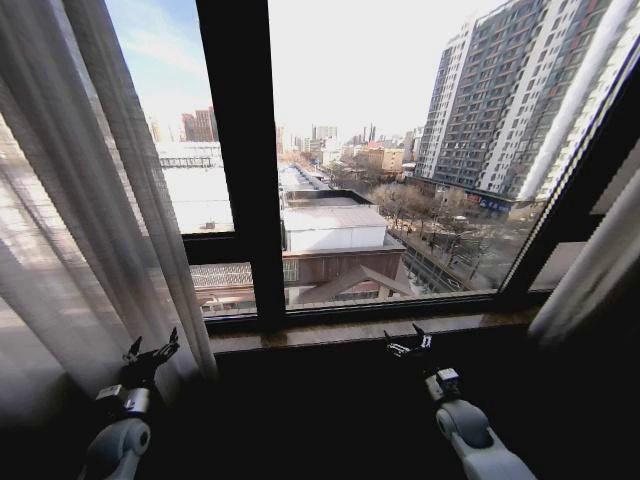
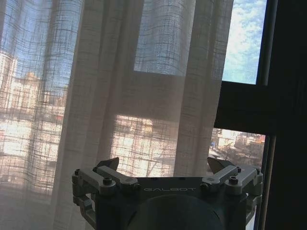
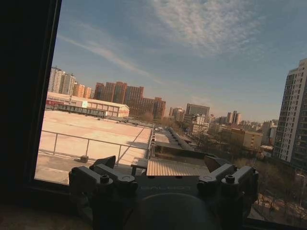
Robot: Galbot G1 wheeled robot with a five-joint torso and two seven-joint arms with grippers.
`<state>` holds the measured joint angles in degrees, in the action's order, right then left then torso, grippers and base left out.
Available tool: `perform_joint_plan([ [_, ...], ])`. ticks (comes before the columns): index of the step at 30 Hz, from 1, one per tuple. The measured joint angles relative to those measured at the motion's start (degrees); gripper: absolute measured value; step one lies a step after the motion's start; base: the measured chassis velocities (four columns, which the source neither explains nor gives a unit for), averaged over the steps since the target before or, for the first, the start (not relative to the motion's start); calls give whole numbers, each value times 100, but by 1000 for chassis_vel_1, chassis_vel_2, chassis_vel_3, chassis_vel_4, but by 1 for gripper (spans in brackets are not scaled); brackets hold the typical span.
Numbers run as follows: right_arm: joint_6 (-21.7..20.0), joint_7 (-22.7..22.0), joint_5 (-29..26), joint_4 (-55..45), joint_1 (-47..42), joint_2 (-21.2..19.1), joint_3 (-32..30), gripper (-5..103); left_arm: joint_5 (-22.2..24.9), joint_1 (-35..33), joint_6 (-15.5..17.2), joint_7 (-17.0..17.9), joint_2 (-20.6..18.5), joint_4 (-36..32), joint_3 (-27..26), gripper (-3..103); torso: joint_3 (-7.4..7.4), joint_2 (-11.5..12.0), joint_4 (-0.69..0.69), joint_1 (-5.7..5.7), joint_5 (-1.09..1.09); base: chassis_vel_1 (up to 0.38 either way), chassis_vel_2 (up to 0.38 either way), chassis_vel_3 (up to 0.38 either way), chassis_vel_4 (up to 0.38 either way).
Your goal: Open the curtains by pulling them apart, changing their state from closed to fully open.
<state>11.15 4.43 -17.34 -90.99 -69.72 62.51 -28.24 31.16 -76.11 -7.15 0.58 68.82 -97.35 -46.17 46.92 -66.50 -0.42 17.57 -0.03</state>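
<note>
The curtains (image 1: 90,200) were parted: one sheer white panel hung bunched at the robot's left, its long pleats falling past the black window frame (image 1: 240,160), and a second panel (image 1: 590,260) was gathered at the far right edge. Between them the glass stood bare, with rooftops and a tall apartment block (image 1: 510,100) in plain sight beyond the sill (image 1: 340,328).

In the left wrist view the fabric (image 2: 120,96) looked thin and woven, sunlit buildings glowing through it, greyer where the folds doubled up.

The left gripper (image 1: 152,352) sat low, right at the hem of the left panel, arm angled up toward the cloth; its fingers (image 2: 108,165) were spread wide with nothing between them. The right gripper (image 1: 408,342) was raised just below the sill, well apart from either panel, pointed at the open glass, fingers (image 3: 106,162) likewise spread and holding nothing.
</note>
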Motion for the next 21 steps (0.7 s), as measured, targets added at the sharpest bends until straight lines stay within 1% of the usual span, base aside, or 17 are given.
perform_joint_plan([
  [2, 0, 0, 0, 0, 0, 0, 0, 100, 0, 0, 0, 0, 0, 0, 0, 100, 0, -1, 1, 0, 1, 9, 25, 10, -1],
  [5, 0, 0, 0, 0, 0, 0, 0, 100, 0, 0, 0, 0, 0, 0, 1, 100, 0, 0, -2, 0, 5, -30, 58, 22, -59],
  [12, 0, 0, 0, 0, 0, 0, 0, 100, 0, 0, 0, -1, 0, 0, 1, 100, 2, 2, -1, 5, 3, -62, 59, 55, -58],
  [21, 0, 0, 0, 0, 0, 0, 0, 100, 0, 0, 0, -1, 0, 0, 1, 100, 0, 0, -2, 0, 4, -2, 6, 4, -4],
])
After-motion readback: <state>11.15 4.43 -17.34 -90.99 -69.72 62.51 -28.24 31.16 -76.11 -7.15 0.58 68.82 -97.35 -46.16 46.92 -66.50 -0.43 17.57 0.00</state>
